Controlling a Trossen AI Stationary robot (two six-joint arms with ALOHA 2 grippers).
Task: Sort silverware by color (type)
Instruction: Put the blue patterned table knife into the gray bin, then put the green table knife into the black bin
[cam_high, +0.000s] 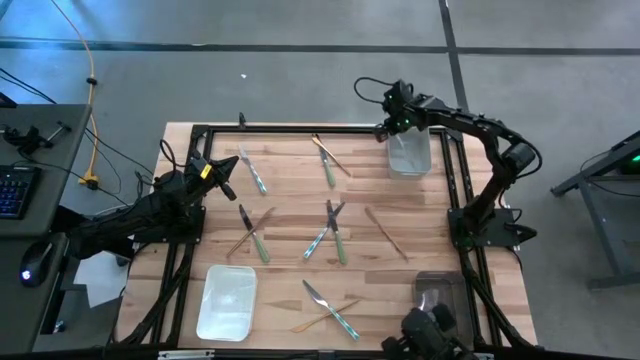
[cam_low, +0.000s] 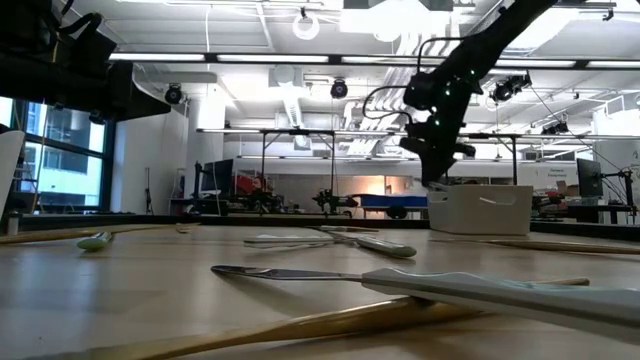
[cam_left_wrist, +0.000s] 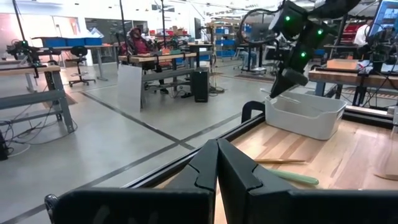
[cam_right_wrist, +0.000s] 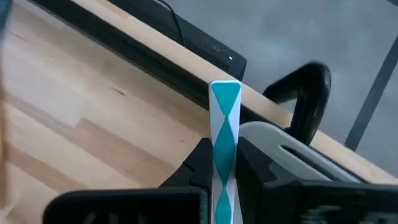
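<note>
Right hand (cam_right_wrist: 225, 163) is clamped on a light-blue-handled utensil (cam_right_wrist: 224, 134), whose teal-and-white handle end stands up between the two dark fingers in the right wrist view; I cannot tell whether it is a knife, fork or spoon. From above I see that hand (cam_high: 398, 118) at the far right corner of the surface (cam_high: 290, 205), just over the far-left rim of a clear plastic tray (cam_high: 410, 158) that sits there. In the low view the same hand (cam_low: 437, 165) hangs directly above the white-looking tray (cam_low: 480, 210), close to its rim. My left hand (cam_left_wrist: 217, 163) has its fingers pressed together with nothing between them, and it waits over the left side of the surface (cam_high: 222, 172), pointing toward the middle. The rest of the silverware lies scattered: a blue-handled piece (cam_high: 255, 175) near the left hand, a gold piece (cam_high: 330, 155) crossed with a pale-green-handled one (cam_high: 327, 172) at the far middle, a green-handled knife (cam_high: 252, 235) crossed with a gold one, a blue and green crossed pair (cam_high: 331, 230) at the centre, a lone gold piece (cam_high: 385, 232) to the right, and a blue-handled knife (cam_high: 330, 308) over a gold piece near the front edge. A second pale tray (cam_high: 228, 302) sits at the front left, and a dark-tinted tray (cam_high: 440, 290) at the front right.
</note>
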